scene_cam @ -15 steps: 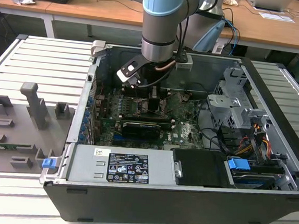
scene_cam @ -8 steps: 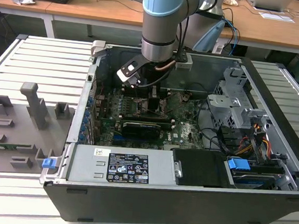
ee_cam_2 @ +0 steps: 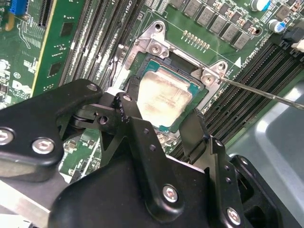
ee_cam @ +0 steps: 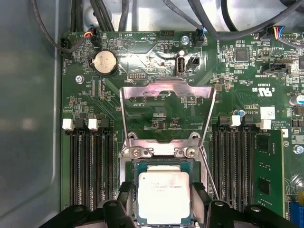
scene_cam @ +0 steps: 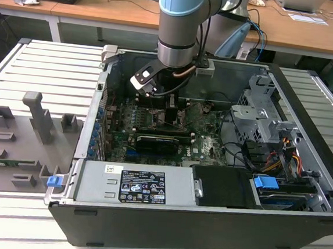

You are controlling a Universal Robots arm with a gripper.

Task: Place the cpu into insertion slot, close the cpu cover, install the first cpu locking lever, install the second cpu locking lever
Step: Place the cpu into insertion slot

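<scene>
In the exterior view the gripper [scene_cam: 169,114] reaches down into the open computer case [scene_cam: 301,188], between 12 and 1 o'clock from the grey power supply [scene_cam: 91,182], because the board's socket lies there. In both wrist views it brackets the cpu [ee_cam: 164,199] on two opposite edges, fully open to about the chip's width. It is not pinching the chip. The cpu [ee_cam_2: 164,95] lies flat and square inside the insertion slot [ee_cam: 161,162], apparently seated. Its top is dull silver-grey, smudged and faintly printed, with a thin green edge showing around it. The cpu cover [ee_cam: 142,90] stands swung open off its hinge, leaving the slot clear from above. One thin locking lever [ee_cam_2: 266,92] juts free beside the slot, unlatched.
</scene>
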